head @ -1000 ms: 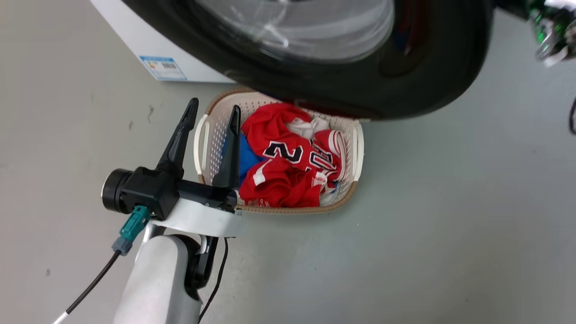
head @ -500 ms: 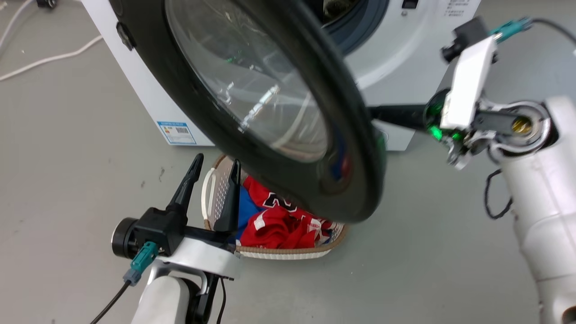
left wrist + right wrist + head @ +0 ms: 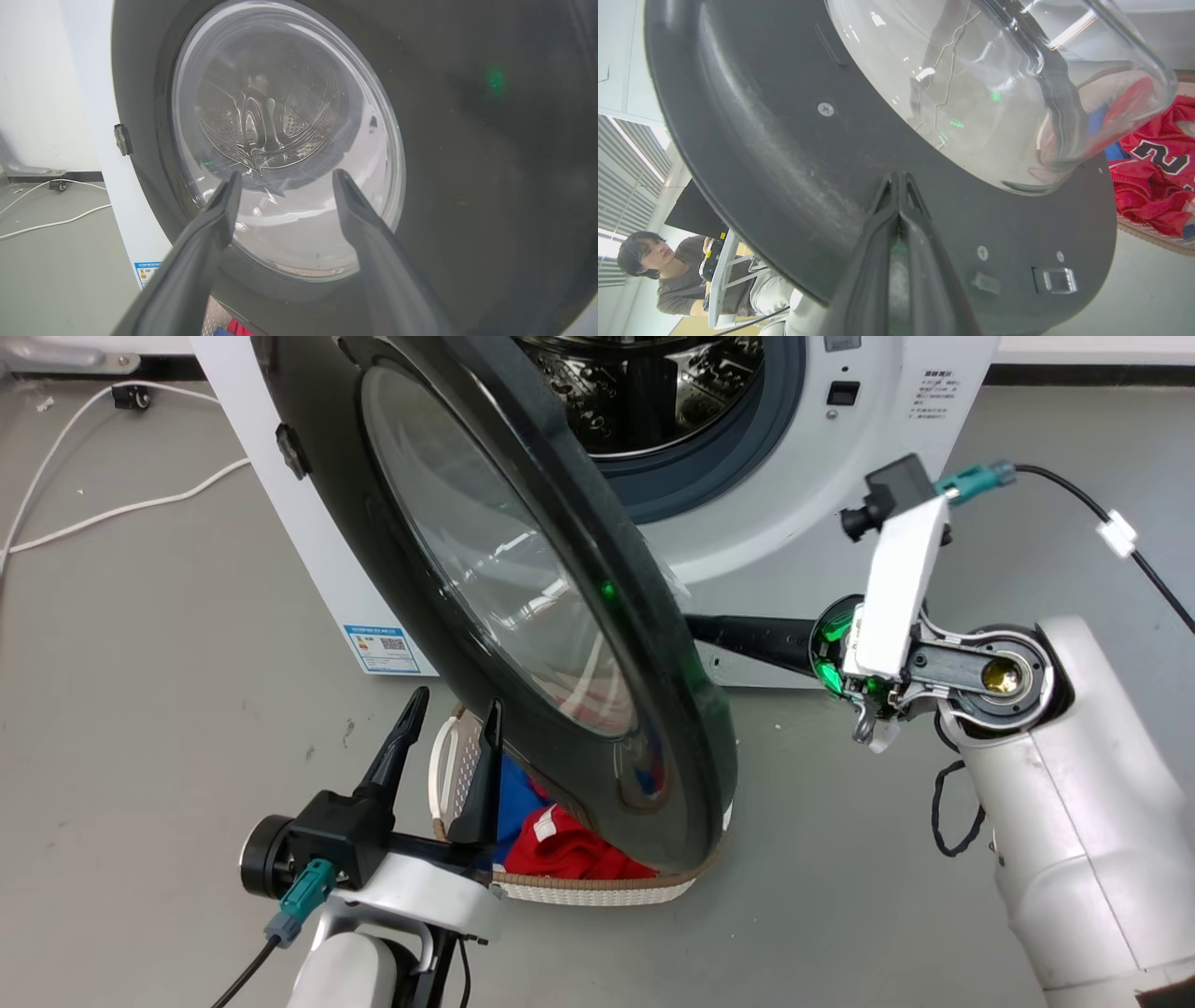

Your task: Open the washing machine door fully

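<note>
The white washing machine [image 3: 896, 420] stands at the back, its steel drum [image 3: 653, 392] exposed. The glossy black washing machine door [image 3: 672, 709] hangs partly swung out, hinged on the left, with its glass bowl [image 3: 280, 154] at the centre. My left gripper [image 3: 451, 719] is open in front of the door's outer face, its tips [image 3: 286, 177] pointing at the glass with nothing between them. My right gripper [image 3: 896, 179] is shut, tips against the door's inner black rim beside the bowl [image 3: 994, 79]. Its fingers [image 3: 747, 635] run behind the door's free edge.
A white laundry basket [image 3: 597, 891] with red and blue clothes [image 3: 1157, 186] sits on the floor under the door's lower edge. White cables [image 3: 121, 509] lie on the grey floor left of the machine. A seated person [image 3: 644, 266] shows past the door.
The head camera has tilted up, bringing the drum and my right arm into the picture. The left gripper stays open beside the basket; the right one stays behind the door.
</note>
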Motion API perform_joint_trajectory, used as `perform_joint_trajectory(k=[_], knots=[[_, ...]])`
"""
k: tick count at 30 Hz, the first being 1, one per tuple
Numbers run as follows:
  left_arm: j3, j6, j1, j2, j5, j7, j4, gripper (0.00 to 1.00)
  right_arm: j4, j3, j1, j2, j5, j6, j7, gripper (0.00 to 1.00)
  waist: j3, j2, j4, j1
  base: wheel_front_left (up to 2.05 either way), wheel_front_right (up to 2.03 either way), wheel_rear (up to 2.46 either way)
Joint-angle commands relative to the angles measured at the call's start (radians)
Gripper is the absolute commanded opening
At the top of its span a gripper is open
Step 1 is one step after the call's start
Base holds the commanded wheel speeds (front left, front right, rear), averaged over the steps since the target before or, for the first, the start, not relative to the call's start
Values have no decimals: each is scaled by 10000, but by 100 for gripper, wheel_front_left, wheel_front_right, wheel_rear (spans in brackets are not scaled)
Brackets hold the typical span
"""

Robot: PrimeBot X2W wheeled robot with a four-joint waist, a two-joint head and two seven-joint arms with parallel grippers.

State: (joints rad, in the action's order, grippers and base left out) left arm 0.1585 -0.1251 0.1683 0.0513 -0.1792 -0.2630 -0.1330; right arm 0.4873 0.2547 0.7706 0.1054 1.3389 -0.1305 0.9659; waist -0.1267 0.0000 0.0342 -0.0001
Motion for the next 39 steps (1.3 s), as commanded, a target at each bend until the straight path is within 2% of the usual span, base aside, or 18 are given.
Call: perform_joint_trajectory(k=[1, 7, 8, 14, 17, 22, 25, 26, 27, 28, 29, 33, 39], knots=[[9, -26, -199, -14, -76, -26, -79, 100, -121, -593, -533, -59, -25, -3, -907, 0, 151, 0, -49, 1, 0, 0, 0], [-139, -35, -431, -14, -147, -27, -124, 100, -718, -1951, -1458, 23, 377, -3, -2485, 0, 429, 0, -177, 1, 0, 0, 0], [-139, -35, -431, -14, -147, -27, -124, 100, -718, -1951, -1458, 23, 377, -3, -2485, 0, 429, 0, -177, 1, 0, 0, 0], [-412, -42, -657, -10, -24, -26, -269, 100, -2326, -3141, -3387, 339, 346, -4, -4000, 0, 681, 0, -438, 1, 0, 0, 0], [-527, -44, -695, -11, -30, -26, -297, 100, -2721, -3457, -4076, 257, 373, -4, -4410, 0, 775, 0, -487, 1, 0, 0, 0], [-687, -44, -879, -11, -20, -26, -373, 100, -3570, -3908, -5731, 329, -726, -4, -5822, 0, 980, 0, -576, 1, 0, 0, 0], [-747, -48, -1008, -13, -21, -26, -406, 100, -3912, -4092, -6552, 162, -1343, -4, -6659, 0, 1123, 0, -631, 1, 0, 0, 0], [-765, -49, -1043, -11, -27, -26, -408, 100, -4033, -4129, -6771, 90, -1494, -4, -6882, 11, 1155, 0, -644, 1, 0, 0, 0], [-784, -50, -1057, -11, -37, -26, -410, 100, -4167, -4137, -6970, 52, -1719, -4, -7088, 29, 1175, 0, -651, 1, 0, 0, 0], [-800, -50, -1050, -11, -46, -26, -410, 100, -4278, -4132, -7147, 43, -1934, -4, -7282, 69, 1188, 0, -657, 1, 0, 0, 0], [-815, -50, -1049, -11, -49, -27, -403, 100, -4411, -4114, -7284, 10, -2134, -4, -7486, 100, 1201, 0, -665, 1, 0, 0, 0], [-850, -53, -1080, -11, -10, -26, -399, 100, -4972, -3956, -7610, -67, -3202, -4, -8368, 100, 1227, 0, -683, 1, 0, 0, 0], [-930, -57, -1010, -11, 1, -27, -304, 100, -5756, -3910, -7860, 240, -6082, -4, -9957, 100, 1261, 0, -594, 1, 0, 0, 0]])
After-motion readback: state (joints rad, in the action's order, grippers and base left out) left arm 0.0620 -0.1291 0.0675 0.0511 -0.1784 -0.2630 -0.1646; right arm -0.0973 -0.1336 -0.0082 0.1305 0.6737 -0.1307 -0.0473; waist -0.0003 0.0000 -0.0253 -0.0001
